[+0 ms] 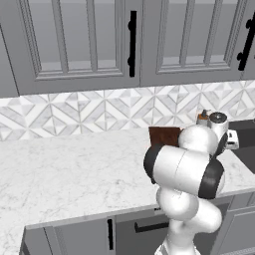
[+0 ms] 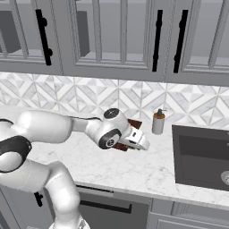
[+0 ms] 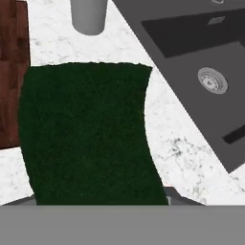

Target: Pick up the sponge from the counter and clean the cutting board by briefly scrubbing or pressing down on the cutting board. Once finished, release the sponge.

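Note:
The sponge (image 3: 86, 134), a dark green block, sits right in front of the hand camera with my gripper shut on it; it hides the fingertips. The reddish-brown cutting board (image 3: 13, 72) lies along the left edge of the hand view, partly covered by the sponge. In the right base view my gripper (image 2: 139, 142) hangs low over the white marble counter (image 2: 134, 174), with brown parts of the cutting board (image 2: 134, 123) showing behind and under the wrist. From the left base view the cutting board (image 1: 163, 134) lies behind the arm. I cannot tell whether the sponge touches the board.
A dark sink (image 2: 201, 154) is set in the counter right of the gripper, also seen as the sink (image 3: 201, 57) in the hand view. A soap dispenser (image 2: 158, 121) stands by the tiled backsplash to the right of the board. Open marble stretches to the left (image 1: 64, 169).

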